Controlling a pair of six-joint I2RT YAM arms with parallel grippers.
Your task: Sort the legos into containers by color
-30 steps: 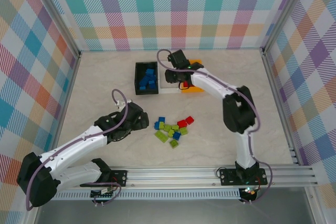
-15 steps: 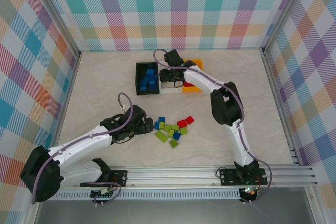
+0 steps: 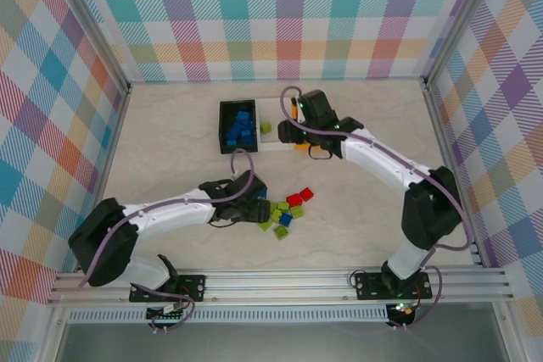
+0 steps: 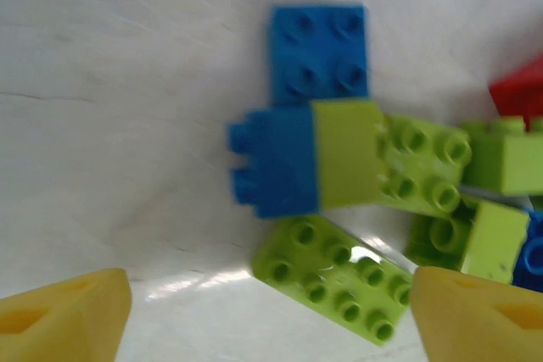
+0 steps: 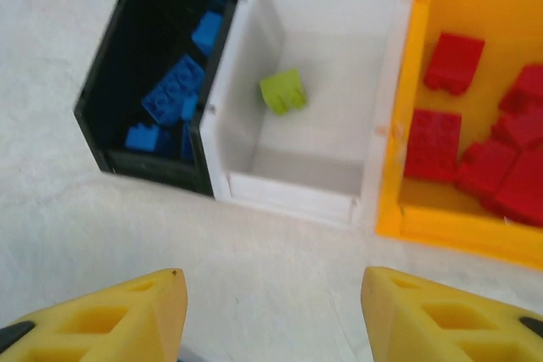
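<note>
Left hand (image 4: 271,311) spread wide, empty, over loose small plastic lego bricks (image 3: 284,209) mid-bench, right hand (image 5: 271,315) parted, empty, before the black plastic bin (image 5: 106,125), white plastic bin (image 5: 293,197), orange plastic bin (image 5: 405,175) near the far edge — one lime green brick (image 5: 282,91) in the white.

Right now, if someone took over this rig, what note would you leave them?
Left gripper: fingers open, empty, low over the pile, a lime brick between them.
Right gripper: fingers open, empty, above the table in front of the white bin.
Done: blue bricks in the black bin, lone lime in the white bin, reds in the orange bin.
Left: the pile's lime, blue and red bricks.
</note>
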